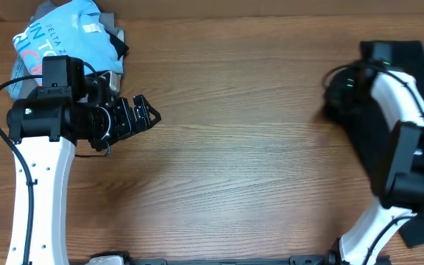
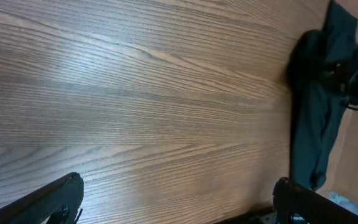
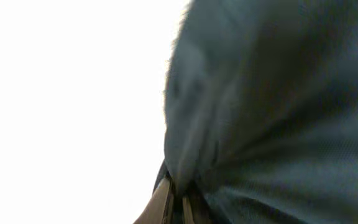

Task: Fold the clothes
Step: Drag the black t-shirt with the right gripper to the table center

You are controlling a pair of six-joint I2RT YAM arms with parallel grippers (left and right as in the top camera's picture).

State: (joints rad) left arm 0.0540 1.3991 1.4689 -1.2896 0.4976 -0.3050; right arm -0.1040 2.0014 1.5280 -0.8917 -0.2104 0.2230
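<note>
Since the black T-shirt (image 2: 316,118) is soft, light and limp, it droops bunched at the right of the surface (image 1: 234,169) from the right gripper (image 3: 180,202), jaws clenched on it. The left gripper (image 1: 147,114) has its jaws released and empty. A shoulder seam seems the better hold.

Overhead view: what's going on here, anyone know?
The right gripper is pinching the black T-shirt, which hangs bunched at the right end of the table. It is not spread flat, so no fold has been made yet. The left gripper is open and empty over bare wood, near the left side. Behind it, a light blue printed shirt lies crumpled in the far left corner.
</note>
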